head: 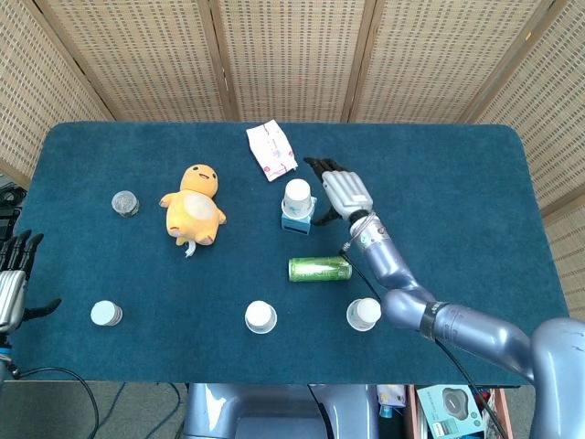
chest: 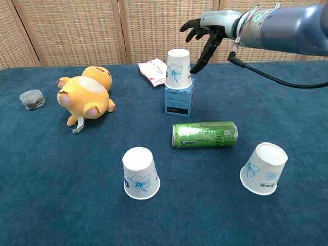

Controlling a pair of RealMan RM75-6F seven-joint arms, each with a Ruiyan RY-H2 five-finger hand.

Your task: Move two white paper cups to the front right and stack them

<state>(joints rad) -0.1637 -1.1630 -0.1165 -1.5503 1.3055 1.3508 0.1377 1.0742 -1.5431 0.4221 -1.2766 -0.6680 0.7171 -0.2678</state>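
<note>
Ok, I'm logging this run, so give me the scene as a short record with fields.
right hand: open, beside the cup on the box, not touching
left hand: open, at the table's left edge
cup on the box: upside down on the blue box
other cups, upside down
green can: lying on its side
stacked: none yet

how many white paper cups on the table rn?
3: one on the blue box, one front centre, one front right.
</note>
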